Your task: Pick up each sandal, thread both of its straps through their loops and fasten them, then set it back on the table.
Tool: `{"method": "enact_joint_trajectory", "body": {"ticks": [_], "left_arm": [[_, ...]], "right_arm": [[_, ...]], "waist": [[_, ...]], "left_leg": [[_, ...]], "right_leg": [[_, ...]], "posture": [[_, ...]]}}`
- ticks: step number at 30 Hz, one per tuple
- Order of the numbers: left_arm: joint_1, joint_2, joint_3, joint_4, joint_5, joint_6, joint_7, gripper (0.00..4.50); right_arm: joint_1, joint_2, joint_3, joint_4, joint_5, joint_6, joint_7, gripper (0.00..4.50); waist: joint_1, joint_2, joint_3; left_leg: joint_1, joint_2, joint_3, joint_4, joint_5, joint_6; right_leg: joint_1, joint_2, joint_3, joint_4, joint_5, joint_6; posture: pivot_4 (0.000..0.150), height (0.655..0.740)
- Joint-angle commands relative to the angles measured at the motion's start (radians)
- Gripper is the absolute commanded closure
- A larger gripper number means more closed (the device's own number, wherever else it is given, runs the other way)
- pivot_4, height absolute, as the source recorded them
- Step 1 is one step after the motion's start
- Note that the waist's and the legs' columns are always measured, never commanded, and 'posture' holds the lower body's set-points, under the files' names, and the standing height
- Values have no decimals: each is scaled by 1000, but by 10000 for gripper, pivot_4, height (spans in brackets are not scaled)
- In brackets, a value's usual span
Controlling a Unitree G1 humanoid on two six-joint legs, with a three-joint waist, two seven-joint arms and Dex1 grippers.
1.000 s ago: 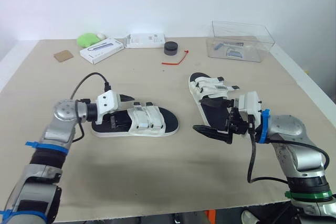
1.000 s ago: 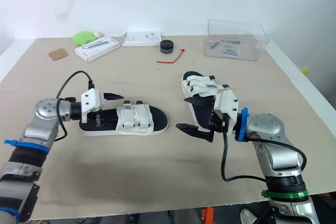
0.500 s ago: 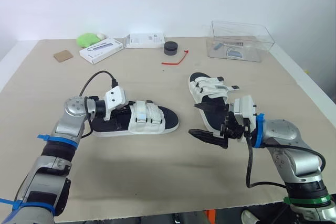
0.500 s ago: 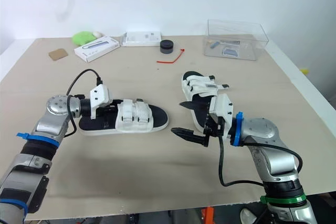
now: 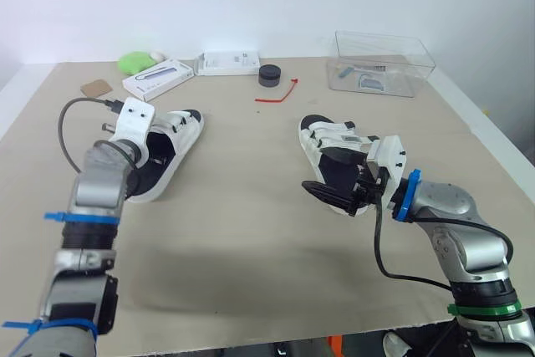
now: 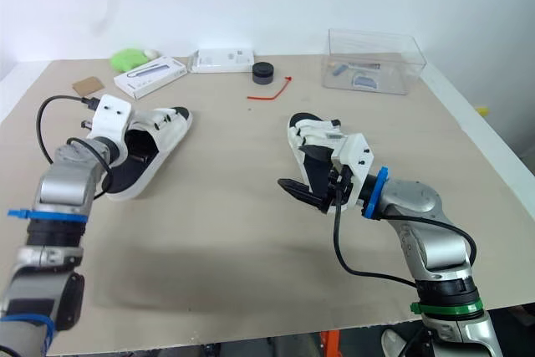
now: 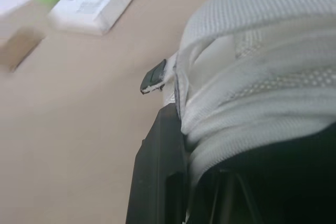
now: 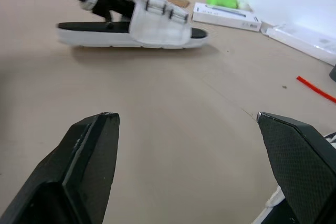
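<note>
While right gripper gapes at right sandal, left gripper pinches left sandal, clear box behind

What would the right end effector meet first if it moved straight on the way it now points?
Most likely the bare table: the right end effector has its open fingers framing tabletop, with the far sandal beyond, above that line. Depth is uncertain.

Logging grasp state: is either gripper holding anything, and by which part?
Left gripper appears clamped on the left-hand sandal at its straps, from the heel side. Right gripper holds nothing; its jaws stand wide open near the other sandal.
</note>
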Motion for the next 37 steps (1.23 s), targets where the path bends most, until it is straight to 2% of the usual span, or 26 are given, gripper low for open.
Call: {"method": "enact_joint_trajectory", "body": {"ticks": [1,4,8,9,13,17,18,21,24,28,30,33,37], "left_arm": [[-9,-30,50,-143,30,92,97,44449],[10,-59,26,-145,24,112,114,44449],[24,-50,7,-132,5,52,90,44449],[26,-48,13,-141,-9,39,75,36348],[49,-16,8,-190,-44,12,12,20992],[84,1,32,-274,-83,22,-23,3118],[99,10,39,-311,-97,13,-40,540],[164,49,58,-425,-140,-20,-107,540],[289,81,138,-574,-296,-97,-274,540],[433,165,182,-618,-460,-170,-511,540],[497,238,141,-594,-475,-236,-631,540],[539,319,65,-516,-450,-389,-765,540],[458,316,-22,-374,-398,-562,-813,540]], "right_arm": [[-30,6,4,-1,-9,-23,-2,0],[-57,12,16,32,-26,-39,5,0],[-85,7,23,70,-36,-52,21,0],[-89,4,21,77,-35,-52,27,0],[-94,-4,11,97,-31,-58,50,0],[-85,-11,2,107,-26,-73,73,0],[-78,-15,-3,104,-22,-76,80,0],[-55,-22,-20,90,-2,-74,96,0],[-15,-42,-38,64,22,-67,121,0],[49,-87,-45,39,34,-76,179,0],[78,-113,-39,31,30,-93,219,0],[106,-142,-29,34,14,-134,265,0],[109,-147,-36,52,4,-152,264,0]], "waist": [[0,0,0],[0,0,0],[0,0,0],[0,0,0],[-2,0,0],[-2,0,0],[-2,0,0],[-2,0,0],[-3,0,0],[-3,0,0],[-3,0,0],[-2,0,0],[-2,0,0]], "left_leg": [[-1,-1,0,0,0,0],[-1,-2,-1,0,0,0],[-1,-2,-3,0,1,-1],[-1,-3,-4,0,1,-1],[-1,-2,-4,0,2,-1],[-1,-2,-4,0,2,-1],[-1,-2,-4,0,2,-1],[-1,-3,-4,0,2,-1],[-1,-2,-4,0,1,-1],[0,-2,-4,0,1,-1],[2,-2,-4,0,2,-1],[8,-2,-3,0,2,0],[11,-2,-1,0,5,2]], "right_leg": [[0,-1,0,0,0,0],[0,-1,-1,0,0,0],[0,-1,-2,0,1,-1],[0,-1,-2,1,1,-1],[0,-1,-3,1,1,-1],[0,-1,-3,1,1,-1],[0,-1,-3,1,1,-1],[0,-2,-3,1,1,-1],[0,-2,-3,0,1,-1],[1,-2,-3,0,0,-1],[2,-2,-3,0,-4,4],[6,-1,-3,1,-6,3],[8,0,-3,1,-6,-1]], "posture": [[1500,7400],[1500,7400],[1500,7400],[1500,7400],[1500,7400],[1500,7400],[1500,7400],[1500,7400],[1500,7400],[1500,7400],[1500,7400],[1500,7400],[1500,7400]]}}
